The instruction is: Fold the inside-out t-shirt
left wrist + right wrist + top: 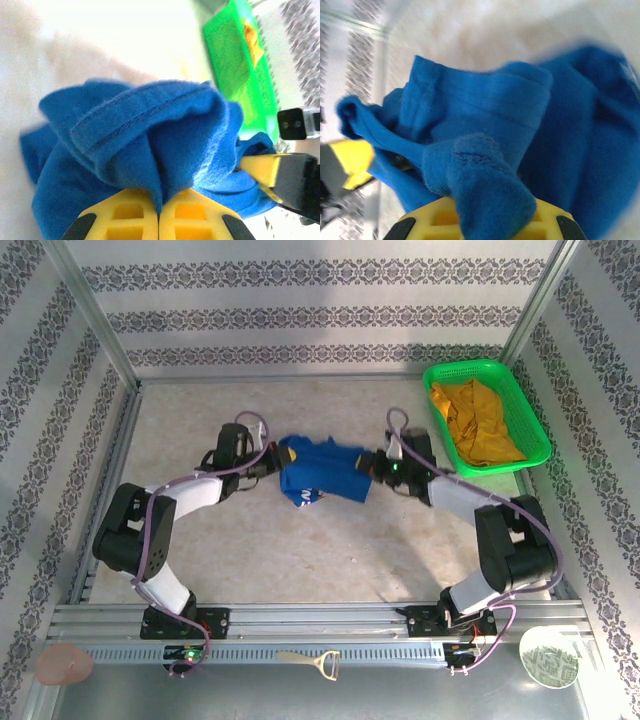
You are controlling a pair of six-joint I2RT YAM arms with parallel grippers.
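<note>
The inside-out t-shirt (320,478) is a crumpled royal-blue bundle in the middle of the table, stretched between both grippers. My left gripper (272,462) holds its left end. In the left wrist view the yellow jaws (160,197) are pressed together with a fold of the t-shirt (140,135) pinched between them. My right gripper (372,468) holds the right end. In the right wrist view a thick hemmed wad of the t-shirt (520,130) spills over that gripper (485,210) and hides the gap between its jaws.
A green basket (487,415) holding a mustard-yellow garment (480,425) stands at the back right, close to the right arm. On the front rail lie a bottle opener (312,661), a pink object (65,664) and a round plate (548,657). Patterned walls enclose the table.
</note>
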